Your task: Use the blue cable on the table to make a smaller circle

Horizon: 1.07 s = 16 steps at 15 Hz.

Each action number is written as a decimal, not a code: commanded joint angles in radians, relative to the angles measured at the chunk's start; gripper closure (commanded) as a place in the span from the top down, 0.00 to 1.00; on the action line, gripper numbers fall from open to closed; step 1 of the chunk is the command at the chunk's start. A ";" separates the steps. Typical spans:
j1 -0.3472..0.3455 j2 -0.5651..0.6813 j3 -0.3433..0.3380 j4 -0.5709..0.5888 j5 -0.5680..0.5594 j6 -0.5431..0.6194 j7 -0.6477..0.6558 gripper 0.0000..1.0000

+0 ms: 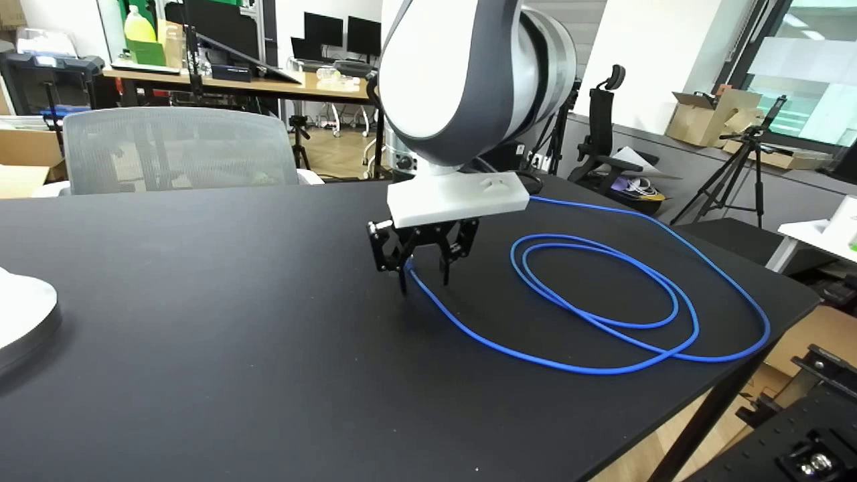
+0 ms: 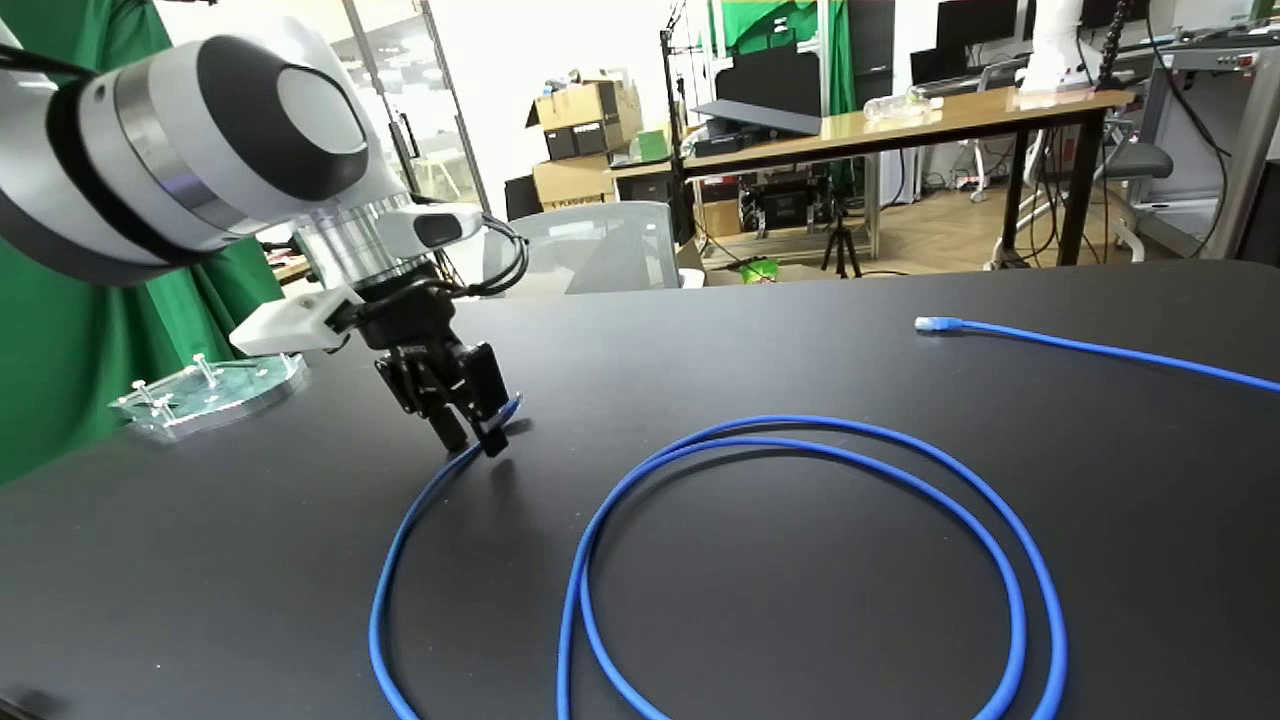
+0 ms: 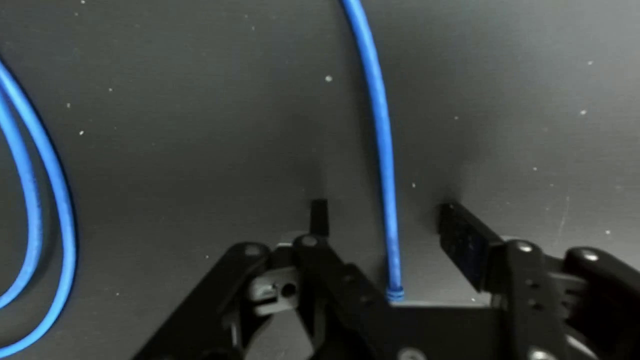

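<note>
The tool (image 3: 383, 215) stands wide over the black desk (image 1: 234, 321) — the blue cable (image 1: 584, 315) runs between its jaws near one end — and loops out beside it.

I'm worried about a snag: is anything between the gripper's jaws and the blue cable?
Nothing visible: in the wrist view, the blue cable runs between the open jaws of the gripper, with a gap showing on either side of it.

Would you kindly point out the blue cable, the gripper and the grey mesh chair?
Blue cable (image 3: 385, 150): in the wrist view, on the single strand.
Gripper (image 1: 424, 288): in an exterior view, midway between its fingertips.
Grey mesh chair (image 1: 181, 150): in an exterior view, on the backrest.
</note>
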 commanded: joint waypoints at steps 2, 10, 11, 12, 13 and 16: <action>0.057 -0.011 -0.039 -0.009 0.039 0.045 0.033 0.25; 0.066 -0.039 -0.042 -0.073 0.144 0.093 0.023 0.01; 0.069 -0.044 -0.047 -0.079 0.155 0.099 0.022 0.01; 0.076 -0.052 -0.055 -0.084 0.161 0.101 0.022 0.01; 0.087 -0.059 -0.068 -0.086 0.161 0.096 0.024 0.01; 0.164 -0.106 -0.194 -0.090 0.109 0.062 0.061 0.01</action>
